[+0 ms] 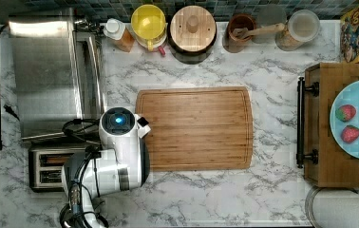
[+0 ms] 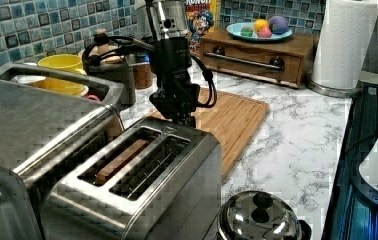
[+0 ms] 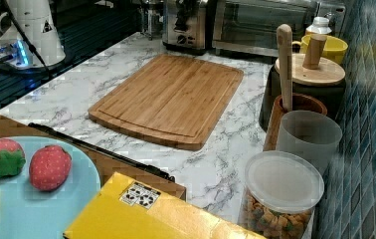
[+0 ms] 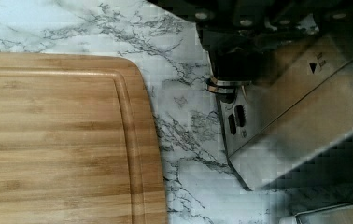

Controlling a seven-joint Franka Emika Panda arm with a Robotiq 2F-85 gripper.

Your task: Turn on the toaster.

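A white marble countertop (image 1: 272, 71) with grey veins carries everything. Along its back edge runs a wall of small blue-green tiles (image 2: 22, 30), glossy and catching the room light. A large wooden cutting board (image 1: 194, 128) lies flat in the middle of the countertop. At the top view's right edge stands a wooden drawer box (image 1: 322, 123) with a dark handle, and a paper towel roll (image 2: 344, 42) stands upright near it. Jars and containers line the back edge by the tiles. Lighting is soft and even.
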